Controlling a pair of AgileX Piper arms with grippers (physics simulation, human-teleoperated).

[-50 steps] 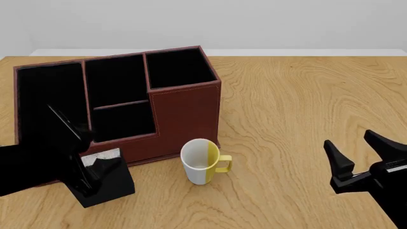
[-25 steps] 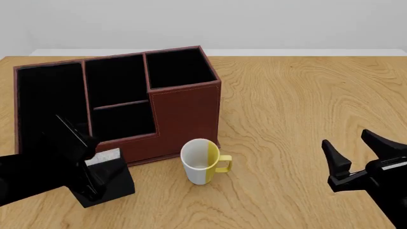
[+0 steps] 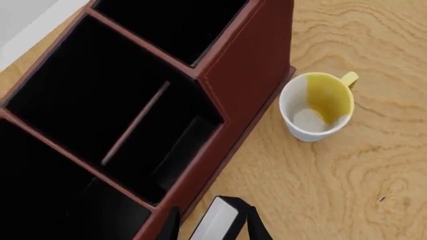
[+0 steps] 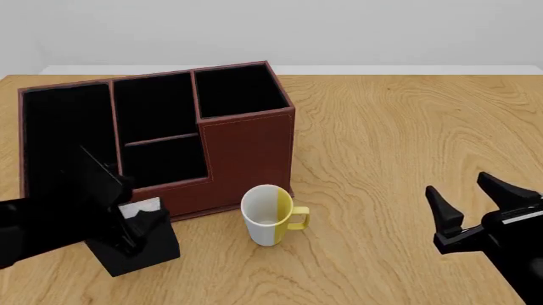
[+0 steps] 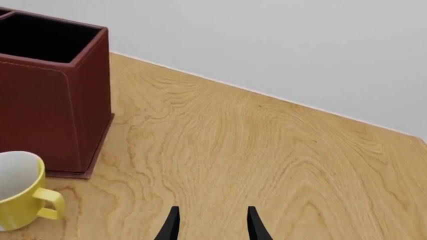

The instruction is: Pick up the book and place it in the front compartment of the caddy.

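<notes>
The black book (image 4: 149, 244) stands on the table in front of the caddy's (image 4: 250, 152) left end, white page edge (image 4: 140, 208) facing up. My left gripper (image 4: 140, 229) is down over it, open. In the left wrist view its fingers (image 3: 172, 227) straddle the book (image 3: 217, 220) with a small gap at the sides. The red-brown caddy (image 3: 253, 65) has black-lined compartments, the low one at the front holding nothing. My right gripper (image 4: 461, 185) hovers open and empty at the front right, far from the book.
A white and yellow mug (image 4: 269, 215) stands just in front of the caddy's tall right section, close to the book's right side. It also shows in the wrist views as mug (image 3: 317, 105) and mug (image 5: 17, 190). Bare wooden table (image 5: 267, 150) stretches right.
My left gripper has shifted a little up and to the right over the book. The book has not moved. My right gripper has drifted slightly left.
</notes>
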